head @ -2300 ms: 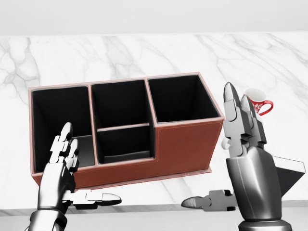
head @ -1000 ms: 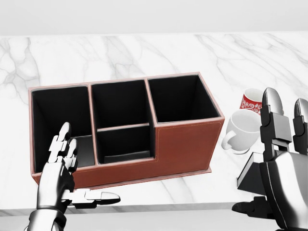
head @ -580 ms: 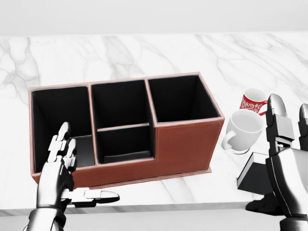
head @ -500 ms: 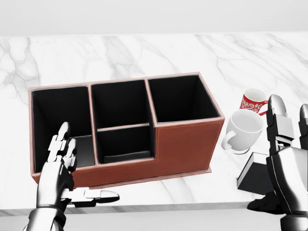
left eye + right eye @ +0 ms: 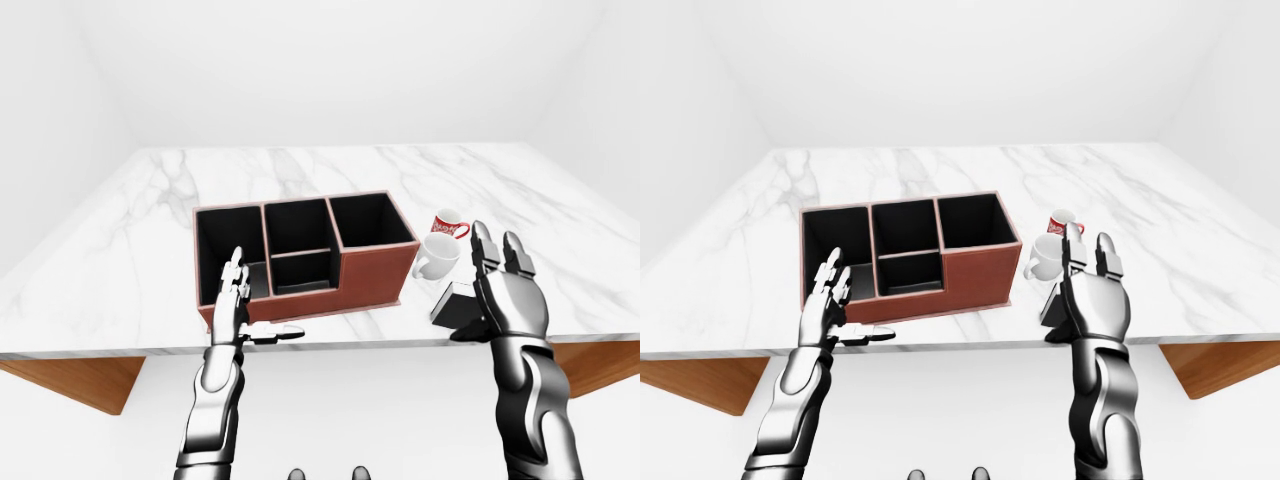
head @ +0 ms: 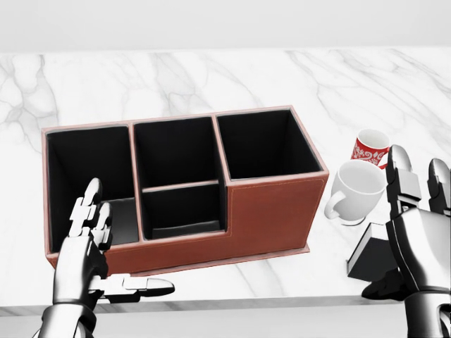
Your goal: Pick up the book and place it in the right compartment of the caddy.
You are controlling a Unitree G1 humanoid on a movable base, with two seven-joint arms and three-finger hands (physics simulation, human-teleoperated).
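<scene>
Head view, lower right: the right hand (fingers spread, grasping nothing) covers part of the dark book; the caddy fills the centre, 4 compartments.

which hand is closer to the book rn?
Right. The right hand stands open directly over the book, partly covering it. The left hand is far off to the left in the head view, at the caddy's left end.

A white mug stands upright on the marble counter just above-left of the right hand, touching a red patterned mug that stands just above it.
</scene>
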